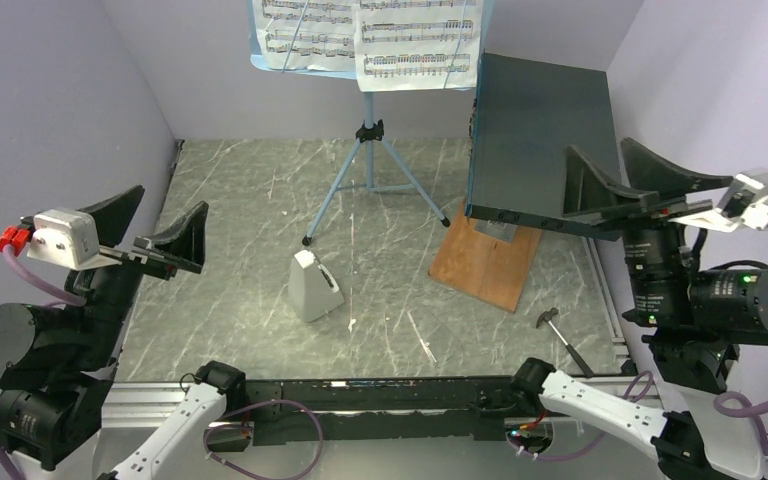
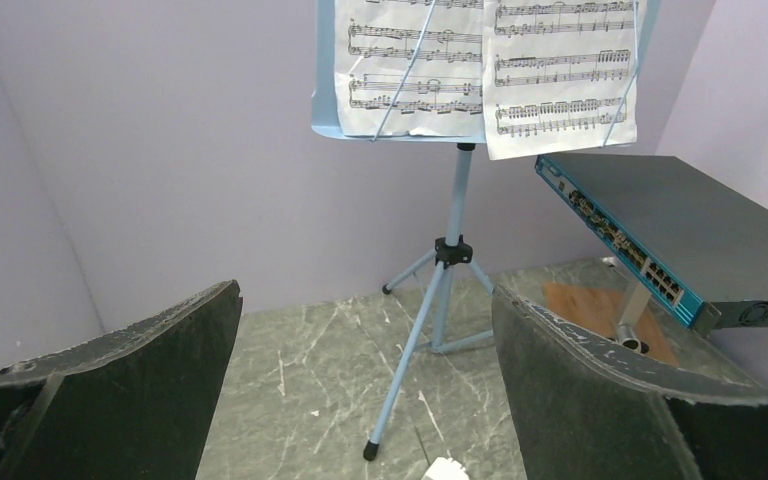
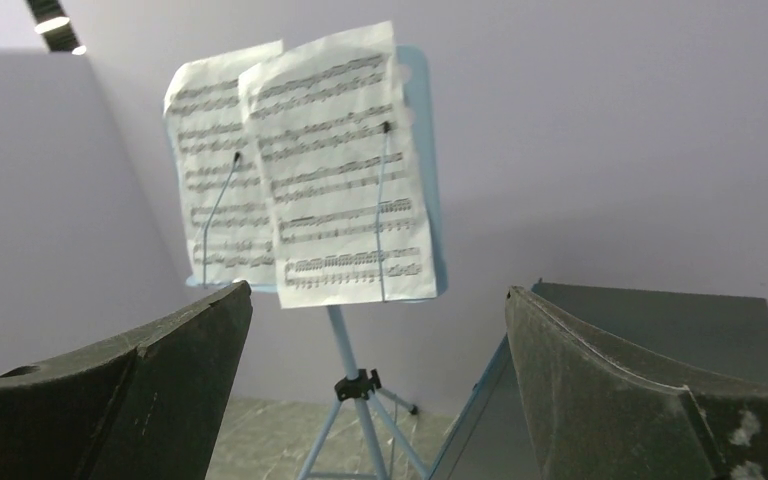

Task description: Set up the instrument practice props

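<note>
The light blue music stand (image 1: 368,140) stands upright on its tripod at the back middle of the table, also in the left wrist view (image 2: 447,270) and the right wrist view (image 3: 345,350). Two white sheet-music pages (image 1: 415,40) rest on its desk under the wire holders (image 2: 560,80) (image 3: 335,170). The grey-white pyramid metronome (image 1: 314,285) stands in front of the stand's near leg. My left gripper (image 1: 152,230) is open and empty at the left edge. My right gripper (image 1: 610,172) is open and empty, raised at the right beside the dark box.
A big dark box (image 1: 535,140) is held up on a metal post above a wooden board (image 1: 485,262) at the back right, also in the left wrist view (image 2: 680,235). A small hammer (image 1: 558,330) lies near the front right. Purple walls close the sides and back.
</note>
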You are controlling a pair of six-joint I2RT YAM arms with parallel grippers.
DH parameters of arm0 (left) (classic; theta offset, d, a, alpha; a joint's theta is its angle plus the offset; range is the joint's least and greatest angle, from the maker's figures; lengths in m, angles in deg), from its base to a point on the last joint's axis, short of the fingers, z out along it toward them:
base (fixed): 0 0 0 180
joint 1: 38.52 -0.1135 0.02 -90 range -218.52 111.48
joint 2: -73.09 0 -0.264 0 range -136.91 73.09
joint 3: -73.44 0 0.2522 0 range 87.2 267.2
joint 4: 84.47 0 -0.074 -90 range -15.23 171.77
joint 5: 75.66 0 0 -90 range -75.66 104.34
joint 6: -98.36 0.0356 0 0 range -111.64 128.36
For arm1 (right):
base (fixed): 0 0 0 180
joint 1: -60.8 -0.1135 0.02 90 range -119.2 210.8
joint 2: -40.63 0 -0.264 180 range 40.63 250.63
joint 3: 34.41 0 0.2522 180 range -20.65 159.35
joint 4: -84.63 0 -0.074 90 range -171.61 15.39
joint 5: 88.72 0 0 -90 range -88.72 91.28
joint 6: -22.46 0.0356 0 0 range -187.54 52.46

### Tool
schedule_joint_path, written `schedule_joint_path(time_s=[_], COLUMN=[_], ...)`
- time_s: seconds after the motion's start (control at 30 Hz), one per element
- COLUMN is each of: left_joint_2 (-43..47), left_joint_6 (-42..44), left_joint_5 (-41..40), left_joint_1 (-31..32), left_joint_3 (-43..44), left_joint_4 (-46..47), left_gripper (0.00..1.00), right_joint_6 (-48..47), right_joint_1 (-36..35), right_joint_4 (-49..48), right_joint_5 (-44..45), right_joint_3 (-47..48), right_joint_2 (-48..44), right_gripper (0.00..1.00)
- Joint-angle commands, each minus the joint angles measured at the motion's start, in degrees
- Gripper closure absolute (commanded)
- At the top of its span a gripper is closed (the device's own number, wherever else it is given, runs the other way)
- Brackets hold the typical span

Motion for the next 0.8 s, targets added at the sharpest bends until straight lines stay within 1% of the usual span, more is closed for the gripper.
schedule_joint_path(time_s=[0.0, 0.2, 0.23, 0.53, 0.57, 0.67, 0.77], left_joint_2=[1.0, 1.1, 1.1, 1.2, 1.4, 1.8, 2.0], left_joint_6=[2.9, 2.9, 4.4, 6.1, 6.1, 6.1, 6.3], left_joint_5=[-1.7, -1.5, -1.6, -1.5, -1.4, -1.5, -1.7], left_joint_1=[-0.2, -0.2, -0.2, -0.2, -0.2, -0.2, -0.2], left_joint_3=[1.1, 0.5, 0.5, 0.1, -0.2, -0.8, -0.9], left_joint_4=[3.4, 3.3, 3.3, 3.8, 3.9, 4.0, 3.9], left_gripper=[0.01, 0.00, 0.01, 0.01, 0.00, 0.00, 0.01], right_joint_6=[-1.2, -1.9, -1.9, -1.9, -2.0, -5.9, -5.4], right_joint_1=[0.1, 0.1, 0.1, 0.1, 0.1, 0.1, 0.1], right_joint_4=[-3.8, -3.4, -3.3, -3.4, -3.3, -1.2, -4.9], right_joint_5=[8.5, 12.2, 12.6, 13.0, 12.9, 6.3, 8.1], right_joint_3=[0.0, 0.2, 0.3, 0.4, 0.4, 1.1, -0.8], right_joint_2=[-1.3, -1.1, -1.2, -2.0, -2.0, -2.4, -3.4], right_gripper=[0.01, 0.01, 0.01, 0.01, 0.01, 0.01, 0.01])
